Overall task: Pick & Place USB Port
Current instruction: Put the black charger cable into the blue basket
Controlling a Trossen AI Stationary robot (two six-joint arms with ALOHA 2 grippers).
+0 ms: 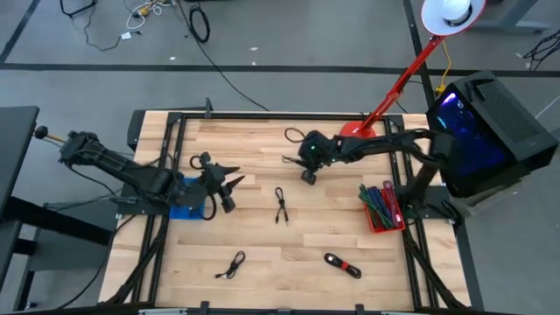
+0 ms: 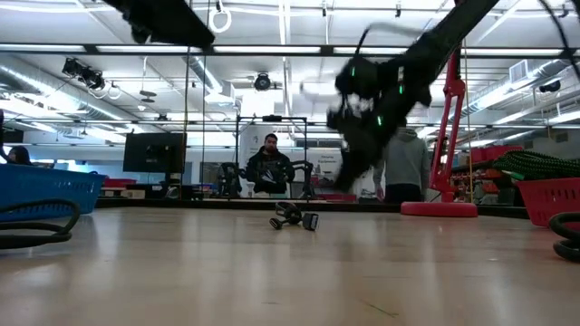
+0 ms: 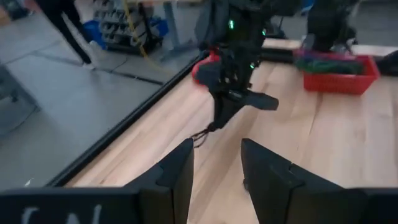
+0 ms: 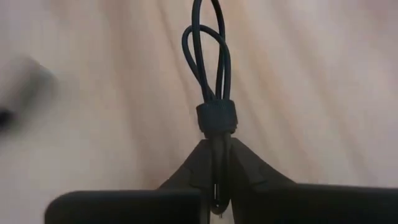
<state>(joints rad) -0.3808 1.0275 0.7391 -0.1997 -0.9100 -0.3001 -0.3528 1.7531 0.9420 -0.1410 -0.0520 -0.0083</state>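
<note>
High view, read from left to right: the left arm reaches in from the left edge, and its left gripper (image 1: 229, 186) hangs over the wood just right of the blue bin (image 1: 184, 199), fingers spread and holding nothing; the left wrist view confirms the gap between its two fingers (image 3: 177, 174). Near the frame's centre a bundled black cable (image 1: 280, 206) lies loose on the table (image 1: 262, 236). Another coiled cable (image 1: 231, 265) sits lower left of centre, and a black-and-red cable (image 1: 343, 265) lower right. Right of centre, the right gripper (image 1: 309, 168) hovers in the upper middle of the table. In the right wrist view its fingers are pinched tight on the USB cable (image 4: 211, 74), a black looped bundle held by its wrapped neck and dangling clear of the wood. At the right edge stands the red bin (image 1: 381, 210), already carrying several cables.

By my reading, the pick is done and the placing is left: the held cable is well apart from either bin, and three bundles lie ungathered on the wood.

Which bin is the target cannot be told. From above, the held cable is barely distinguishable under the gripper. In the low view the right gripper (image 2: 362, 100) is blurred, and the small bundle lying mid-table is too small to identify. Both bins are cut off at that frame's edges.
</note>
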